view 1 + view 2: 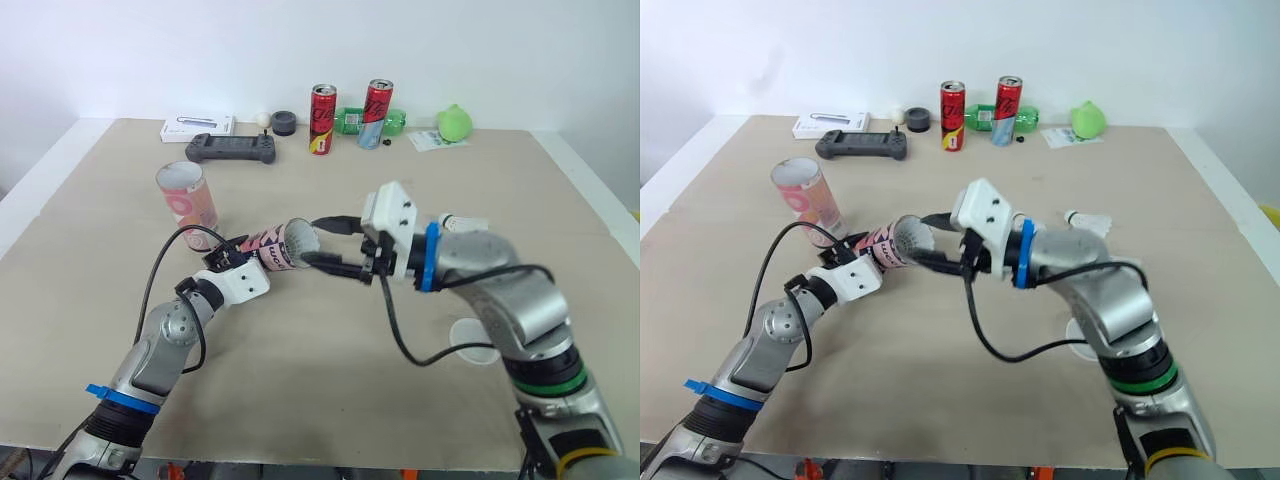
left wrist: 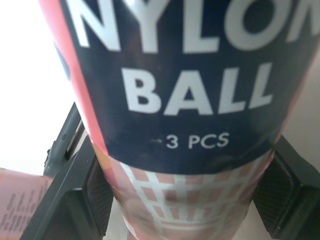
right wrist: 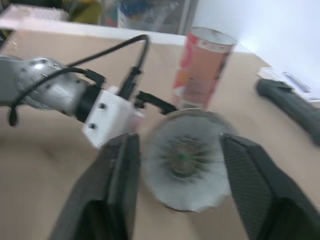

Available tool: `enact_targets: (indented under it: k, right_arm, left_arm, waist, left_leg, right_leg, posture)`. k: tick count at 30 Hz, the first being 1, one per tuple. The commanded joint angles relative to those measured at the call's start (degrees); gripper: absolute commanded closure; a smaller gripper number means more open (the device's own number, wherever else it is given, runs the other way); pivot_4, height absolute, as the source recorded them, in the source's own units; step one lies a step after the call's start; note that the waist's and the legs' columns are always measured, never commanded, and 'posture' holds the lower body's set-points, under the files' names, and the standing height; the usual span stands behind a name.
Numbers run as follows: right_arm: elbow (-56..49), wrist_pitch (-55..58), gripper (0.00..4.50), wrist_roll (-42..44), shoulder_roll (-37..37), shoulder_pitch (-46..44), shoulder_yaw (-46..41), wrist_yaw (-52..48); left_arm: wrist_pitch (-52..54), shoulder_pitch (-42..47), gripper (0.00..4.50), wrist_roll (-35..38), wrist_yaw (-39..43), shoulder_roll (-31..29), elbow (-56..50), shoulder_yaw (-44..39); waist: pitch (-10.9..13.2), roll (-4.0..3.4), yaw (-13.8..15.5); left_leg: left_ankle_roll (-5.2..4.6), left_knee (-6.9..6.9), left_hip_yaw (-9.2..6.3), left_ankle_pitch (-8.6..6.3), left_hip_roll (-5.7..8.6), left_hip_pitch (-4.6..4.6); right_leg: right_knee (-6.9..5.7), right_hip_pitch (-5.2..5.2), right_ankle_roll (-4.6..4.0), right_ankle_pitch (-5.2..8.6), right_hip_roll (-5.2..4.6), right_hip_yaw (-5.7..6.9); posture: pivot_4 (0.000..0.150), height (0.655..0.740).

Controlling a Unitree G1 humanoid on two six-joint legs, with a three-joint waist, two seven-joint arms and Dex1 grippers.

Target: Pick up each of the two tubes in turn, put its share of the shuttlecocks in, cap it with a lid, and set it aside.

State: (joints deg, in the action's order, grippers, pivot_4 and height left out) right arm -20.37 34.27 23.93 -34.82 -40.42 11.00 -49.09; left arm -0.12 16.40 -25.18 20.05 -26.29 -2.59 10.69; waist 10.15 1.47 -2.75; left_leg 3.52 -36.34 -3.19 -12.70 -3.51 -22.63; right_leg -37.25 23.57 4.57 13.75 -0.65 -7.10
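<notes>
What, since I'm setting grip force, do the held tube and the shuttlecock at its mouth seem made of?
The tube looks like printed cardboard, possibly thin plastic: a smooth, matte printed wall without strong glare; the look leaves it open. The shuttlecock is likely nylon, matte white: its skirt shows fine radiating ribs rather than feathers, and the tube's print reads NYLON BALL.

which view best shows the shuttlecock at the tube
Right wrist view: the shuttlecock faces the camera squarely. Eye views show it small at the tube mouth; left wrist view sees the tube label.
</notes>
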Motion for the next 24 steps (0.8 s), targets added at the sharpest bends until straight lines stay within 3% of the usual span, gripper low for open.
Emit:
enact_targets:
  k: [1, 2, 5, 8, 13, 18, 24]
  right_arm:
    - [5.6, -6.4, 3.83, -5.8, -2.0, -5.7, 3.5, -5.6]
    - [7.7, -8.0, 4.42, -7.9, -1.9, -7.0, 5.2, -6.4]
    - [12.2, -11.7, 4.42, -12.1, -1.1, -9.3, 8.4, -8.1]
    - [20.7, -19.2, 4.42, -22.0, 3.2, -13.7, 16.5, -7.7]
    - [25.3, -23.3, 4.42, -27.5, 8.9, -16.4, 19.9, -7.7]
    - [23.8, -23.3, 4.42, -28.0, 11.8, -16.3, 18.7, -8.6]
    - [16.4, -18.1, 4.42, -21.8, 7.7, -14.5, 10.9, -12.8]
  left_arm:
    - [-1.0, 1.6, 1.32, -0.3, -1.0, 0.4, 0.3, 0.4]
    - [-1.1, 1.8, 1.32, -0.4, -1.1, 0.5, 0.4, 0.5]
    - [-1.1, 2.2, 1.32, -0.4, -1.3, 0.8, 0.6, 0.8]
    - [-0.9, 2.4, 1.32, -0.5, -1.5, 1.3, 0.2, 1.2]
    - [-0.4, 2.1, 1.32, -0.7, -1.6, 1.9, -0.7, 1.5]
    - [-0.3, 1.8, 1.32, -0.8, -1.7, 2.6, -1.1, 1.9]
    - [-0.6, 2.1, 1.32, -0.6, -1.6, 3.1, -0.7, 2.0]
  waist:
    - [0.0, -0.03, 0.0]
    - [0.0, -0.03, 0.0]
    - [0.0, -0.03, 0.0]
    - [0.0, -0.05, -0.2]
    - [0.0, -0.05, 0.1]
    - [0.0, -0.06, 0.0]
    - [0.0, -0.07, 0.1]
  left_leg:
    - [0.00, 0.01, 0.00, 0.00, 0.00, 0.00]
    - [0.00, 0.01, 0.00, 0.00, 0.00, 0.00]
    - [0.00, 0.02, 0.00, 0.00, 0.00, 0.00]
    - [0.00, 0.02, 0.04, -0.01, 0.00, -0.01]
    - [0.01, 0.03, -0.02, 0.01, 0.00, -0.37]
    - [0.02, -0.01, -0.06, 0.01, 0.00, -0.50]
    - [0.02, -0.01, -0.10, 0.04, 0.00, -0.51]
  right_leg:
    - [0.00, 0.01, 0.00, 0.01, 0.00, 0.00]
    - [0.00, 0.02, 0.00, 0.01, 0.00, 0.00]
    - [0.00, 0.03, 0.00, 0.01, 0.00, -0.01]
    - [0.00, 0.07, -0.03, 0.02, 0.00, -0.05]
    - [-0.10, 0.42, -0.39, -0.21, 0.02, -0.01]
    - [-0.11, 0.50, -0.45, -0.25, 0.01, 0.04]
    - [-0.14, 0.50, -0.48, -0.26, 0.02, 0.09]
  posture:
    - [0.150, 0.7400]
    - [0.150, 0.7400]
    - [0.150, 0.7400]
    - [0.150, 0.7400]
    - [0.150, 0.7400]
    - [0.150, 0.7400]
    - [0.150, 0.7400]
